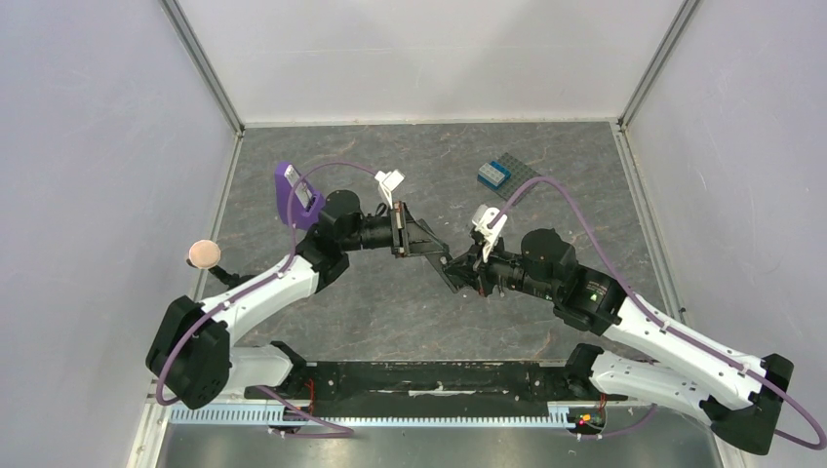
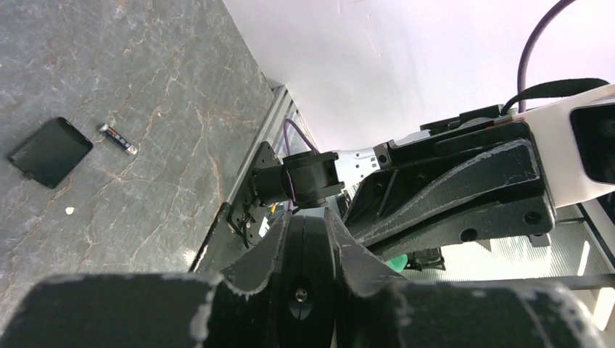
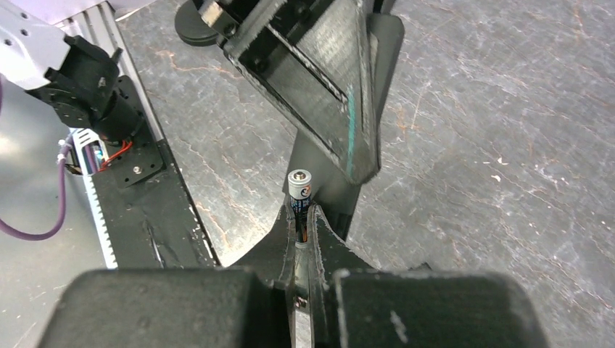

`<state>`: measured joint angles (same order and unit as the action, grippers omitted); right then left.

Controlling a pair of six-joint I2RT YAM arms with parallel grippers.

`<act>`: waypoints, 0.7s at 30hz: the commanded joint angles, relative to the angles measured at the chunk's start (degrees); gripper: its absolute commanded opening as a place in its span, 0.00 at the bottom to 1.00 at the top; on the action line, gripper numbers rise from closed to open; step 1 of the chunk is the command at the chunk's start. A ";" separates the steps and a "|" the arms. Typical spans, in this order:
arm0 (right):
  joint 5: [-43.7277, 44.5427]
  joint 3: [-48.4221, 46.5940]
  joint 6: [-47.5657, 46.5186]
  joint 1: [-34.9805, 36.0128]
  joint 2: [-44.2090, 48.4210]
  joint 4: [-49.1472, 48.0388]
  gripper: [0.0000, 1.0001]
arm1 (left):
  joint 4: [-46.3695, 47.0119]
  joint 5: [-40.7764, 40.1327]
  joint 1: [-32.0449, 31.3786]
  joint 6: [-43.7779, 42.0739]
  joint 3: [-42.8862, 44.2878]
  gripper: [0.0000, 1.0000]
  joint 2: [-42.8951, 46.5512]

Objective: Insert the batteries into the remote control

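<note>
Above the middle of the table (image 1: pixel 390 302), the right gripper (image 3: pixel 304 217) pinches one battery (image 3: pixel 299 190) by its lower half, silvery cap leading and long axis running straight out from the fingertips. The remote control (image 3: pixel 326 181) stands just beyond that cap, clamped on edge in the left gripper (image 1: pixel 429 249), which meets the right one nose to nose. The insertion appears to turn on this short gap. The battery must travel along its own axis into the remote, yet neither wrist view shows the open compartment, so its alignment cannot be judged. One black finger of the left gripper hangs over the approach and looks like the likeliest obstruction. The second battery (image 2: pixel 118 139) lies flat on the table, well apart from both arms, just beside a flat black panel (image 2: pixel 51 152) that may be the compartment cover. A studded baseplate (image 1: pixel 507 180) and a purple object (image 1: pixel 295 195) sit farther back, out of the way.
</note>
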<state>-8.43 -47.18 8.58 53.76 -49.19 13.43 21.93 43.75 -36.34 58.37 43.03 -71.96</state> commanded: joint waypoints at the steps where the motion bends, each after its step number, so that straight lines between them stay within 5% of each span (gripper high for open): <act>1: 3.44 -2.22 -2.10 0.29 0.94 -0.24 0.00 | 3.83 3.59 1.95 1.74 1.76 0.02 1.04; 21: -0.13 -4.77 -0.49 0.31 -2.84 4.82 0.00 | 10.60 2.14 3.29 3.96 -1.60 0.02 3.43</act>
<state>-7.64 -49.65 7.64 53.89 -51.33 16.34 27.18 45.58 -33.08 60.62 41.80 -71.31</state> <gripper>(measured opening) 0.025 0.235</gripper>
